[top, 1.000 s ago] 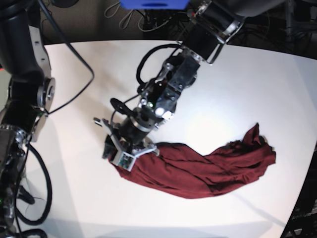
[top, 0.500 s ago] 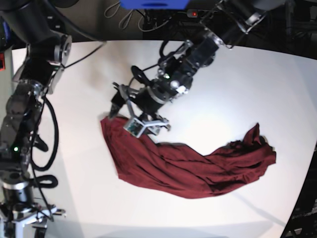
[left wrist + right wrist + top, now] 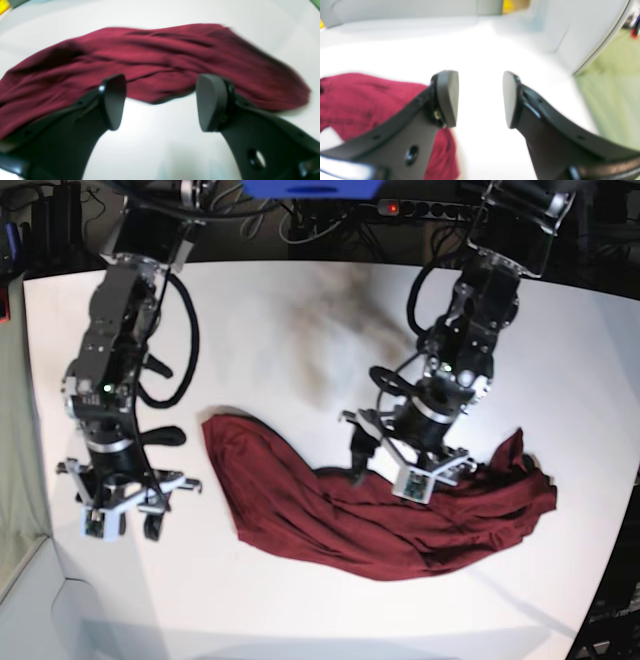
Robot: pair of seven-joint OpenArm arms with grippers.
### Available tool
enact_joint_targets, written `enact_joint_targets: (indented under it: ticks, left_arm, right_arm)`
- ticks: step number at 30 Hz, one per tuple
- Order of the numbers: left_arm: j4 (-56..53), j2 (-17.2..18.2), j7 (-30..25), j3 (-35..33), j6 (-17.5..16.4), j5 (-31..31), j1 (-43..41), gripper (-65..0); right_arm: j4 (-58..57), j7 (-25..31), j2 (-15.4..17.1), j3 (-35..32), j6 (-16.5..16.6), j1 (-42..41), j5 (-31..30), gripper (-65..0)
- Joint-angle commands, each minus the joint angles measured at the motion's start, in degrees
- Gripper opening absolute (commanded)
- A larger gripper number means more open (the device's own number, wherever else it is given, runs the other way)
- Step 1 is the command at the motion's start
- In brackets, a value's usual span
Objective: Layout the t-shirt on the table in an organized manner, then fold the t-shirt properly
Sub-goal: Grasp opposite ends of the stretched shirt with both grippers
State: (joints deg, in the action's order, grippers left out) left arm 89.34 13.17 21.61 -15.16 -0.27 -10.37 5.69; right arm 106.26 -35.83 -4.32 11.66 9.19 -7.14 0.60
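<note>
The maroon t-shirt [image 3: 370,525] lies bunched in a long wrinkled band on the white table [image 3: 250,320], running from centre-left to the right edge. My left gripper [image 3: 405,472] hovers open over the band's upper edge near its middle. In the left wrist view the t-shirt [image 3: 160,55] lies just beyond the empty left gripper [image 3: 161,102]. My right gripper [image 3: 125,515] hangs open over bare table, left of the shirt's left end. In the right wrist view the right gripper [image 3: 478,98] holds nothing, and the t-shirt [image 3: 357,100] shows to its left.
Cables and a power strip [image 3: 430,208] lie behind the table's far edge. The table's curved dark edge [image 3: 610,580] runs close to the shirt's right end. A green floor [image 3: 607,87] shows past the table edge in the right wrist view.
The left gripper dragged the shirt's left end up and left, let it go, and moved right over the band's middle. The right arm swung down to the shirt's left. Both grippers opened.
</note>
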Motion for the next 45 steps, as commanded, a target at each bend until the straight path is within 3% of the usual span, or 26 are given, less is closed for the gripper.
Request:
enact_joint_targets:
  ticks: [1, 8, 18, 22, 25, 45]
  left_arm:
    - [0.64, 0.41, -1.78, 2.63, 0.49, 0.22, 1.47, -22.3]
    - [-1.65, 1.20, -1.69, 11.95, 0.49, 0.31, 0.86, -22.3]
    - [-1.91, 6.22, -2.13, 20.21, 0.49, 0.31, -6.09, -22.3]
    - [-1.91, 6.22, -1.87, 23.55, 0.49, 0.31, -6.35, -22.3]
    - [-1.91, 6.22, -1.78, 24.52, 0.49, 0.31, -7.32, -22.3]
    - [-1.91, 5.69, -2.22, 24.70, 0.41, 0.31, -7.32, -22.3]
  right_arm:
    - [0.16, 1.50, -0.65, -0.19, -0.09, 0.41, -0.47, -35.9]
    - [-3.80, 1.50, -2.14, -3.97, 0.08, 6.48, -0.56, -35.9]
    - [-12.32, 1.50, -0.12, -5.11, 0.08, 7.88, -0.56, -35.8]
    - [-13.55, 1.50, -0.12, -5.11, 0.08, 7.88, -0.56, -29.2]
    - [-13.82, 1.50, -0.12, -5.11, 0.08, 8.24, -0.47, -24.6]
    - [-19.00, 2.12, 0.67, -4.94, 0.08, 5.25, -0.47, -24.9]
